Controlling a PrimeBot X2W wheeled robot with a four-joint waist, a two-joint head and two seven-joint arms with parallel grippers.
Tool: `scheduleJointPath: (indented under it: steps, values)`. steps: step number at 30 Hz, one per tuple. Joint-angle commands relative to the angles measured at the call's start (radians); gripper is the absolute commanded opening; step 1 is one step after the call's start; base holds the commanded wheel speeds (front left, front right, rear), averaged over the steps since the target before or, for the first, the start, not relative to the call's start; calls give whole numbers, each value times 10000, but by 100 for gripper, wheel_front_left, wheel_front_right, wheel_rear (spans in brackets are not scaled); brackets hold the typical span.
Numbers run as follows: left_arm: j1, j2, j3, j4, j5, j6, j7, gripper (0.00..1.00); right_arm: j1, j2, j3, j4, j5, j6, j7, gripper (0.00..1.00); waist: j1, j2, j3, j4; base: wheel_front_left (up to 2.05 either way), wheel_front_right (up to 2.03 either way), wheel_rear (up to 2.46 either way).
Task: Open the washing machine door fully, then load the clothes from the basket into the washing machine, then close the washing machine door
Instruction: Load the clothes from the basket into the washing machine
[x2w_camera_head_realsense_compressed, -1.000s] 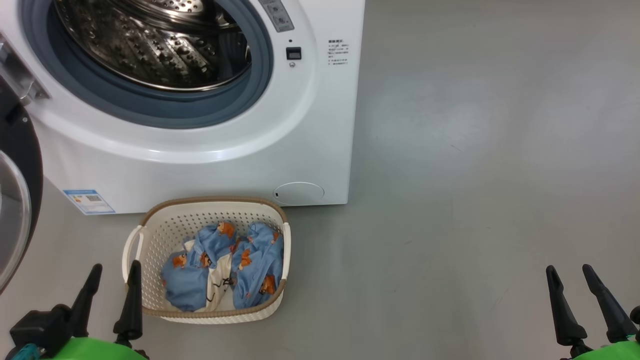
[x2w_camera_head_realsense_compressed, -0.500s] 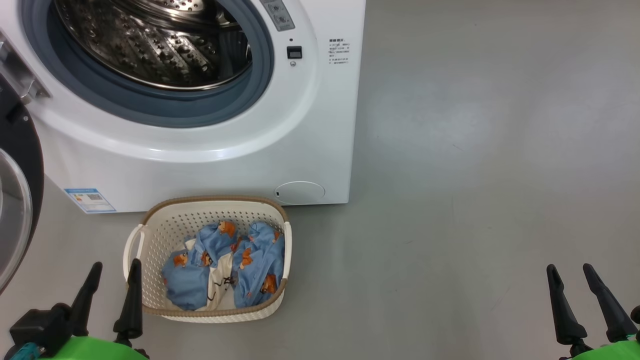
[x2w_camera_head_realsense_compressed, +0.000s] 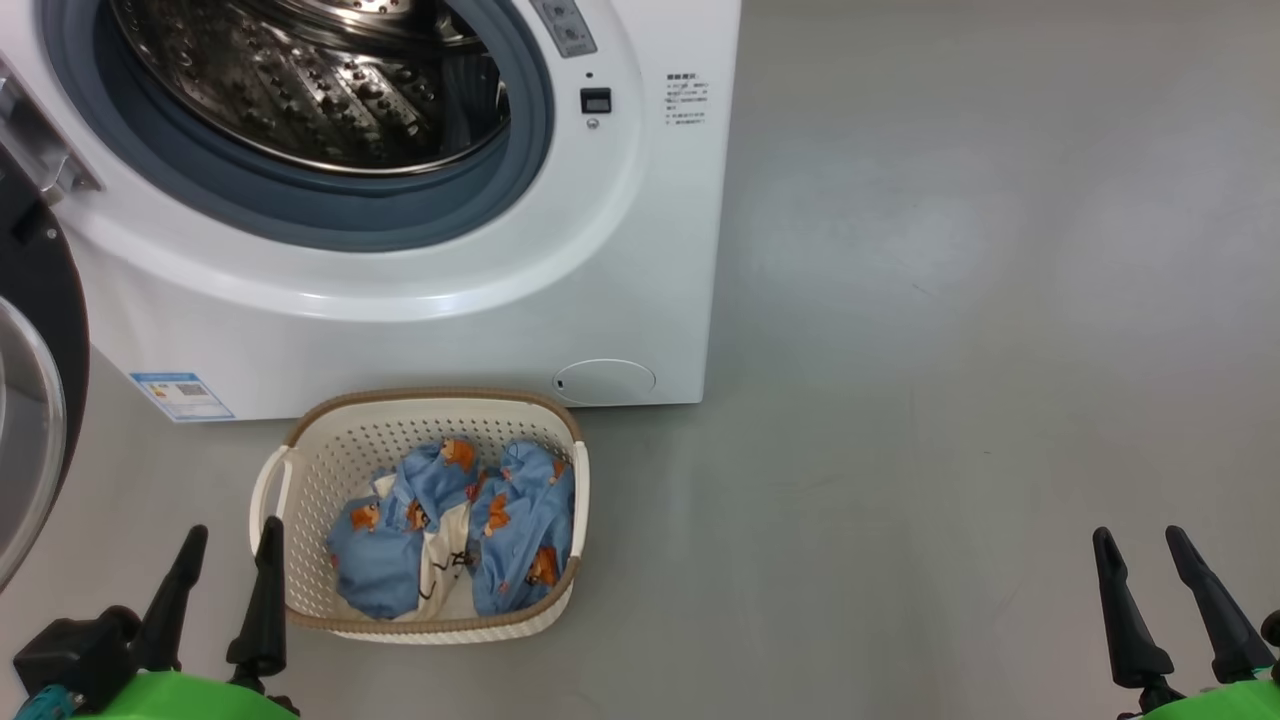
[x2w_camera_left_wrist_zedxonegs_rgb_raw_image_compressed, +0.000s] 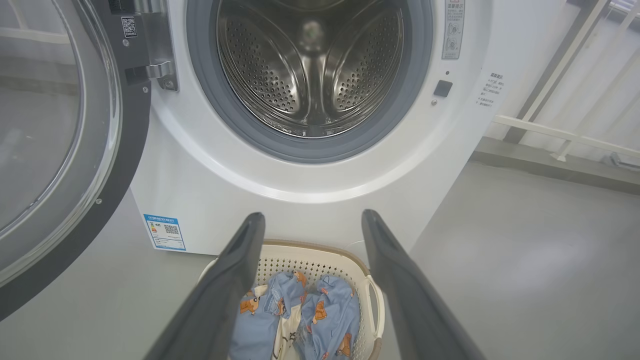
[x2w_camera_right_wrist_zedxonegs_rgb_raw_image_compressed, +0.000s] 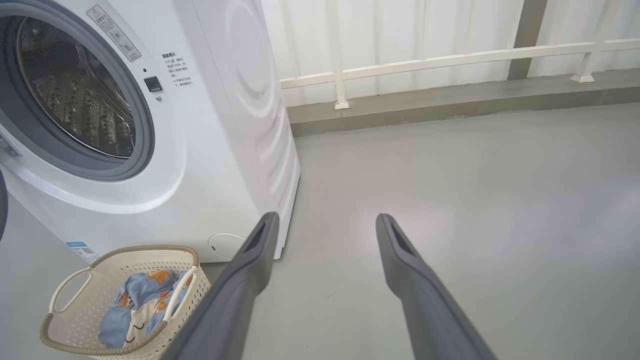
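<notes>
Your washing machine door (x2w_camera_head_realsense_compressed: 45, 290) stands swung open at the far left, hinged to the white washing machine (x2w_camera_head_realsense_compressed: 400, 330). The machine's steel drum (x2w_camera_head_realsense_compressed: 300, 90) shows inside the grey-blue gasket (x2w_camera_head_realsense_compressed: 330, 215). The basket (x2w_camera_head_realsense_compressed: 430, 398) sits on the grey floor (x2w_camera_head_realsense_compressed: 950, 400) just in front of the machine, below the opening and left of the round lower flap (x2w_camera_head_realsense_compressed: 605, 381). The clothes (x2w_camera_head_realsense_compressed: 520, 510), light blue printed pieces with a white piece between them, lie bunched inside it. Your left gripper (x2w_camera_head_realsense_compressed: 232, 528) hangs by the basket's near left side, fingers spread wide and holding nothing. Your right gripper (x2w_camera_head_realsense_compressed: 1138, 535) hovers well apart to the right over the floor, fingers likewise wide and holding nothing.
</notes>
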Motion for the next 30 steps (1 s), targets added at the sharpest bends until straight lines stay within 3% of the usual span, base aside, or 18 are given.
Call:
scheduleJointPath:
  steps: [1, 13, 30]
  values:
    - [-439, 363, 342, -236, -36, -15, -53, 100, -335, -167, 198, -287, 34, 29, -120, 100, 0, 0, 37, 0, 53, -146, 93]
    - [-634, 499, 258, -242, 135, -15, -53, 100, -447, -67, 231, -294, 24, 29, -120, 100, 0, 0, 259, -29, 62, -138, 76]
    - [-880, 403, 106, -197, 306, -15, -53, 100, -662, 65, 288, -311, 40, 29, -120, 100, 0, 0, 619, 36, 10, -10, 1]
